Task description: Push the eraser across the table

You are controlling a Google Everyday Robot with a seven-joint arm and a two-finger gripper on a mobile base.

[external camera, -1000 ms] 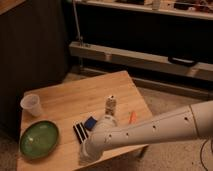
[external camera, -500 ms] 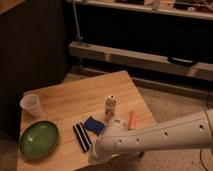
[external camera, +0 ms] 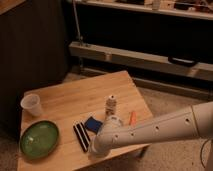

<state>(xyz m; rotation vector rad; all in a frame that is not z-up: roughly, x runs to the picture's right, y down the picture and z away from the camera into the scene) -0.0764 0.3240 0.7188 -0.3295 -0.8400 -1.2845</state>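
Observation:
The eraser (external camera: pixel 81 136), a flat black block with pale lengthwise stripes, lies near the front edge of the light wooden table (external camera: pixel 75 97), between the green plate and the blue pad. My gripper (external camera: pixel 96 150) is at the end of the white arm (external camera: pixel 155 129), low over the table's front edge, just right of the eraser's near end. The arm reaches in from the right and covers the table's front right part.
A blue squarish pad (external camera: pixel 93 123) lies just right of the eraser. A small can (external camera: pixel 111 105) stands behind the arm, and an orange stick (external camera: pixel 132 118) lies to its right. A green plate (external camera: pixel 39 139) and a clear cup (external camera: pixel 31 105) are at the left. Dark shelving stands behind.
The arm's end has shifted slightly along the table's front edge, first right and then a little back left. The eraser has stayed in about the same place.

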